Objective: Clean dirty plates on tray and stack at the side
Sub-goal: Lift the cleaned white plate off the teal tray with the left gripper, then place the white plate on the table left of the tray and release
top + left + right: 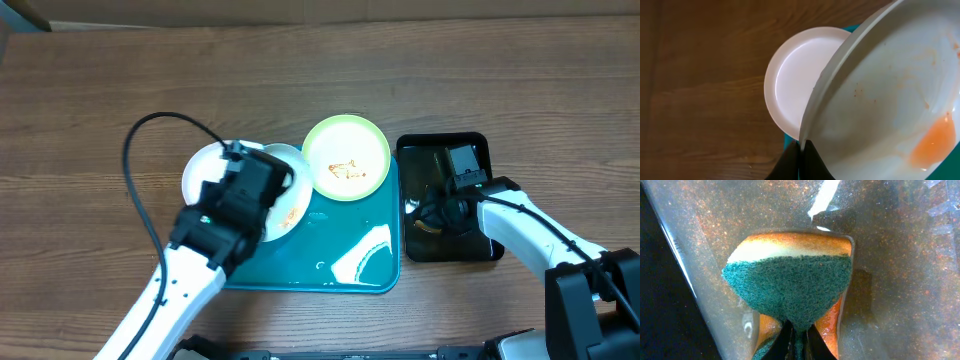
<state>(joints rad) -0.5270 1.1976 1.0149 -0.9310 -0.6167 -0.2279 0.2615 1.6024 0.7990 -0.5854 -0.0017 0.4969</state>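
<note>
- the smeared white plate (880, 100) is lifted and tilted over the left half of the tray (300, 262), with an orange smear (932, 142) on its face.
- your left gripper (800, 152) is pinched tight on that plate's rim, the arm reaching in from the desk's near-left corner.
- below it, a second white plate (790, 80) looks clean and overhangs the tray's left edge. the green plate (345, 158), sauce on it, sits at the far edge toward the right corner.
- your right gripper (799, 342) clamps the sponge (790, 287), pressed down in the black tray (430, 158) beside the tray's right edge.
- i'd call this the wiping step: next, carry the plate across to the right and set it down.
</note>
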